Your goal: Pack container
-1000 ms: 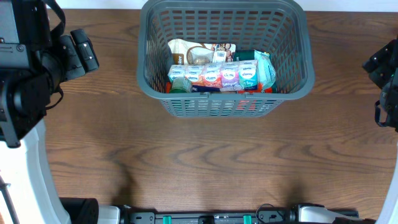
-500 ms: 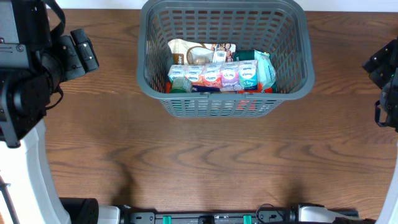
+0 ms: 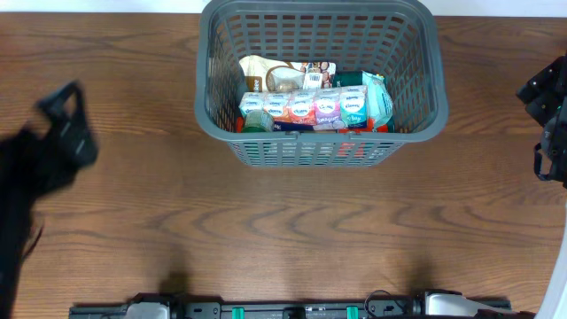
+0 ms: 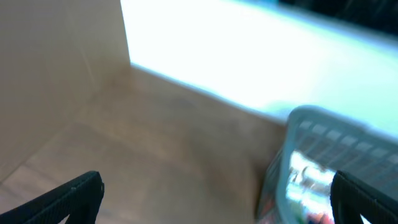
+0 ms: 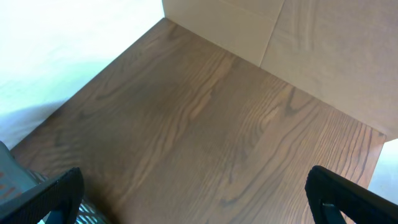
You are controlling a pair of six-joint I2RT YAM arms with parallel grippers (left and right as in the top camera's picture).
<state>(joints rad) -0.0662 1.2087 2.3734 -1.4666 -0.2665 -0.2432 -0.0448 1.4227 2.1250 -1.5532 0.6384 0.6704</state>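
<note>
The dark grey slotted container (image 3: 213, 89) stands at the back middle of the wooden table, holding a row of small colourful tissue packs (image 3: 306, 108), a beige snack bag (image 3: 266, 73) and a teal packet (image 3: 379, 97). It shows blurred in the left wrist view (image 4: 311, 124), and its corner shows in the right wrist view (image 5: 9, 168). My left gripper (image 3: 66, 124) is blurred at the left edge, open and empty, with both fingertips far apart in its wrist view (image 4: 214, 199). My right gripper (image 3: 545, 93) is at the right edge, open and empty (image 5: 199, 199).
Bare wooden tabletop (image 3: 301, 221) lies in front of the container. A beige wall panel (image 5: 323, 50) and the table's edge stand beyond the right gripper. A bright white surface (image 4: 249, 50) lies behind the table.
My left arm has swung down and to the left, now blurred and lower in the overhead view. The right arm and the container's contents have not moved.
</note>
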